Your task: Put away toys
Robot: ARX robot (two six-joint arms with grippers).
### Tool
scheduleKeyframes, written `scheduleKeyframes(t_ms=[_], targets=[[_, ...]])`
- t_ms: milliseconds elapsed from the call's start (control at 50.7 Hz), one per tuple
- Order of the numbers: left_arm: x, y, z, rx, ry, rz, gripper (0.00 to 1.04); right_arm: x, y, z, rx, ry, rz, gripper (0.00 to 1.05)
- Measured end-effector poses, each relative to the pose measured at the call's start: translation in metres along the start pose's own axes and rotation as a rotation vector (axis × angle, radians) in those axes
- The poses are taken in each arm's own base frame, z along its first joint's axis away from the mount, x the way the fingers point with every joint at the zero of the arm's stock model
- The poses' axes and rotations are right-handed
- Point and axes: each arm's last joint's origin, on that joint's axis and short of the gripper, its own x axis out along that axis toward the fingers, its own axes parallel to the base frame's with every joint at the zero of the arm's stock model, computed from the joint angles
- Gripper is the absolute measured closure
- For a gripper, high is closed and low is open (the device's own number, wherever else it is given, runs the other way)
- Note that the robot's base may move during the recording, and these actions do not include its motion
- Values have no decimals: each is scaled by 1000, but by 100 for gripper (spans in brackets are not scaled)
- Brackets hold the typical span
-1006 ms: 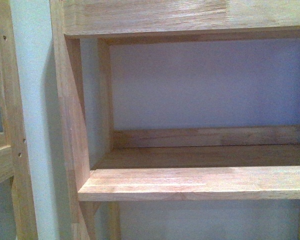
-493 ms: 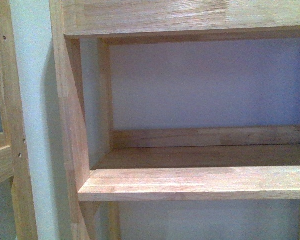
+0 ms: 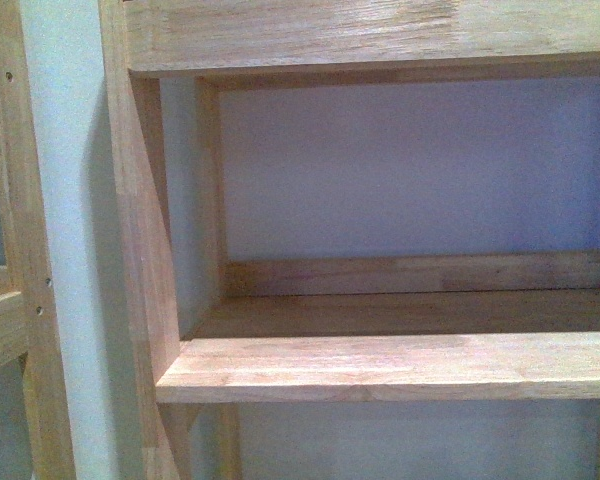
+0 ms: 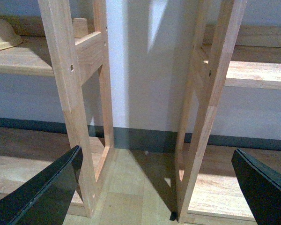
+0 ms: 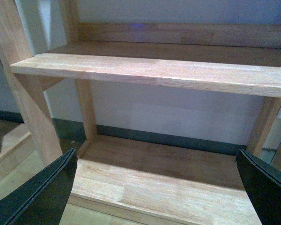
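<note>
Two wooden shelf units fill the views, and the plush toy shows in none of them, so I cannot tell where it lies. In the front view a pale wood shelf board [image 3: 390, 365] runs across the lower half, with a back rail [image 3: 420, 273] behind it, a thick top board [image 3: 360, 35] overhead and a side upright [image 3: 140, 230] at the left; a greyish wall [image 3: 410, 170] shows through the open back. A second frame's post [image 3: 20, 250] stands at the far left, with a strip of wall between the two.

The left pincer [image 4: 161, 187] is spread wide, its two dark fingers [image 4: 47, 192] at opposite edges of the left wrist view with nothing between them. Beyond it stand two ladder-like end frames, one [image 4: 77, 108] belonging to a shelf that carries a pale bowl-shaped object [image 4: 2, 35], cut off by the picture's edge, and the other [image 4: 203, 112] to a neighbouring shelf [image 4: 257, 75]. Wood floor [image 4: 136, 187] and a dark baseboard [image 4: 145, 136] show between them.

The right pincer [image 5: 159, 187] is likewise wide and grips nothing, its dark fingers [image 5: 42, 197] framing a bare lower shelf [image 5: 159, 178], with an upper shelf [image 5: 154, 70] above it on wooden legs [image 5: 86, 108].
</note>
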Motion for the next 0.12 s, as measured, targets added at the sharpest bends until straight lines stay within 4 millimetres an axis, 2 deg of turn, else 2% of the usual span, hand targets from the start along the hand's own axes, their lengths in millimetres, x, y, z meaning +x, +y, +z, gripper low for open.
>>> scheduleKeyframes(t_ms=[118], targets=[[0,0,0,0,0,0,6,0,0,0,0,0,0,0]])
